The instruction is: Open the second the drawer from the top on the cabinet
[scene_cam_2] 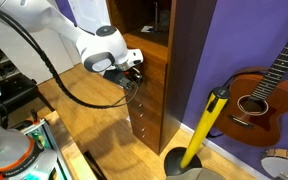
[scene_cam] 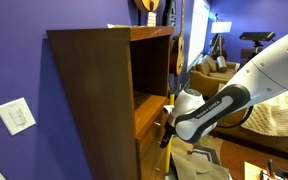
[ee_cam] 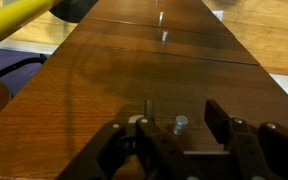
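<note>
Straddling knob point(ee_cam: 181, 124) of drawer point(ee_cam: 94, 100), gripper point(ee_cam: 180, 128) jaws apart, tall wooden cabinet point(scene_cam: 89, 90)

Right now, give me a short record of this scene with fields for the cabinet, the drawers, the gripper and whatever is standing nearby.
cabinet: tall brown wooden cabinet, open shelf over a stack of drawers
drawers: drawer fronts look flush in the wrist view, none pulled out
knob: small knob sits between the jaws
gripper: gripper at the drawer stack, jaws open, a gap on either side of the knob
nearby: guitar against the purple wall; yellow post standing beside the cabinet
</note>
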Tool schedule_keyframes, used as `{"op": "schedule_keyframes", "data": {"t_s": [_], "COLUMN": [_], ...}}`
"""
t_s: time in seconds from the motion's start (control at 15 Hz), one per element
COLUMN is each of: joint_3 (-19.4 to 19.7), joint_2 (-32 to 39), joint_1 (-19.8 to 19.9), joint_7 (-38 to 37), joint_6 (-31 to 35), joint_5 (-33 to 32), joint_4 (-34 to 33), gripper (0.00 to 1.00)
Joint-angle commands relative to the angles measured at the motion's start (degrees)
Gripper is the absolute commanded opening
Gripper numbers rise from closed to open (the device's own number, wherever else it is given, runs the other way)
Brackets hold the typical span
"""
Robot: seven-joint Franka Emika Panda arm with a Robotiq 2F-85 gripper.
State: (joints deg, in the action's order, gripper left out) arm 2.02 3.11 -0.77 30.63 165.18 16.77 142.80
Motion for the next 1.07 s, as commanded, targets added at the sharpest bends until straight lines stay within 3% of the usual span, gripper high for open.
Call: {"op": "schedule_keyframes", "data": {"t_s": [0.0, 0.07, 0.2, 0.6, 0.73, 1.0], "joint_3": [-1.0, -1.2, -1.5, -2.0, -2.0, 0.1], "joint_2": [2.1, 2.3, 2.7, 3.7, 3.8, 2.0], "joint_1": [0.2, 0.3, 0.4, 0.5, 0.6, -0.4], "joint_7": [4.4, 5.2, 6.6, 9.7, 9.7, 2.6], "joint_6": [1.8, 1.9, 2.0, 2.0, 1.8, -0.9], "joint_5": [4.8, 5.8, 7.3, 10.4, 10.9, 4.3], "joint_4": [-1.1, -1.4, -1.7, -2.5, -2.5, -1.0], "gripper": [0.71, 0.71, 0.46, 0.00, 0.04, 0.04]}}
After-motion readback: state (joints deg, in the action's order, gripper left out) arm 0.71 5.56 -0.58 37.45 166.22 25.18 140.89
